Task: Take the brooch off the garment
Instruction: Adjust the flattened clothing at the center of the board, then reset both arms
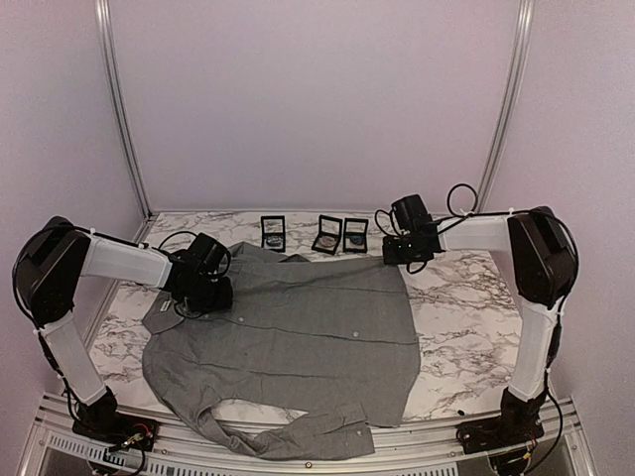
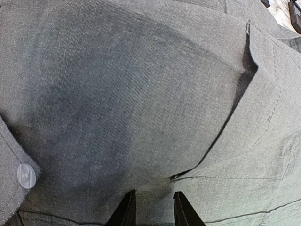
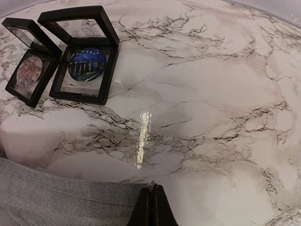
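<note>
On the marble table [image 1: 466, 307] the grey shirt [image 1: 298, 337] lies spread flat, front up, collar toward the left arm, one sleeve bunched at the near edge. Cannot make out a brooch on it in any view.

Along the far edge sit three small black display cases, lids raised:
- left case [image 1: 273, 233]: touching the shirt's far edge, something round and dark inside, too small to tell more.
- middle case [image 3: 30, 56]: holds a pinkish speckled disc [image 3: 29, 71].
- right case [image 3: 84, 56]: just beside the middle one, holds a round blue disc [image 3: 86, 65] with pale dots.

Left gripper [image 2: 153, 209] is down on the shirt's chest near the collar, fingers part-way apart, tips at the cloth just beside the chest pocket [image 2: 263, 117]; a white button [image 2: 26, 175] shows at the placket.

Right gripper [image 3: 153, 207] has its fingers closed on the far corner of the shirt's hem, near the right case.
</note>
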Available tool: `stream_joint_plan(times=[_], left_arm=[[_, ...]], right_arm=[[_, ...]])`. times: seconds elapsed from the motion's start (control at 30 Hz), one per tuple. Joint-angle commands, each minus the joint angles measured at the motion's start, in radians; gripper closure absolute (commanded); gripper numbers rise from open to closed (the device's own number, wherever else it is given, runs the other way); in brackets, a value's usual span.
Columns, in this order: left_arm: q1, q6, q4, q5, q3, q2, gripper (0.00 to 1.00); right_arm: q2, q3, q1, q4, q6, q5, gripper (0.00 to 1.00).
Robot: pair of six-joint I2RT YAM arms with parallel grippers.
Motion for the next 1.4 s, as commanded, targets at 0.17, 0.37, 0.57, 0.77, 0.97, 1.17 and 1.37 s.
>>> stream_joint_plan(times=[0.17,0.37,0.57,0.77,0.97,1.17,1.37], left_arm=[[0.007,0.013,-0.092,0.03,0.01,-0.039,0.72],[0.007,0.021,-0.123,0.025,0.059,-0.115,0.71],[0.007,0.011,-0.148,0.026,0.038,-0.202,0.71],[0.002,0.014,-0.14,0.055,-0.05,-0.353,0.69],[-0.021,0.04,-0.124,0.08,-0.14,-0.537,0.58],[-0.036,0.057,-0.128,0.081,-0.188,-0.705,0.4],[-0.039,0.068,-0.146,0.081,-0.199,-0.823,0.25]], right_arm=[[-0.001,0.003,-0.013,-0.017,0.002,-0.038,0.8],[-0.102,-0.016,0.033,-0.044,-0.006,-0.033,0.53],[-0.217,-0.09,0.125,-0.053,0.014,-0.052,0.44],[-0.377,-0.238,0.191,-0.008,0.06,-0.111,0.34],[-0.581,-0.368,0.209,0.017,0.129,-0.143,0.02],[-0.807,-0.471,0.21,-0.021,0.191,-0.13,0.02],[-1.046,-0.56,0.209,-0.062,0.225,-0.099,0.02]])
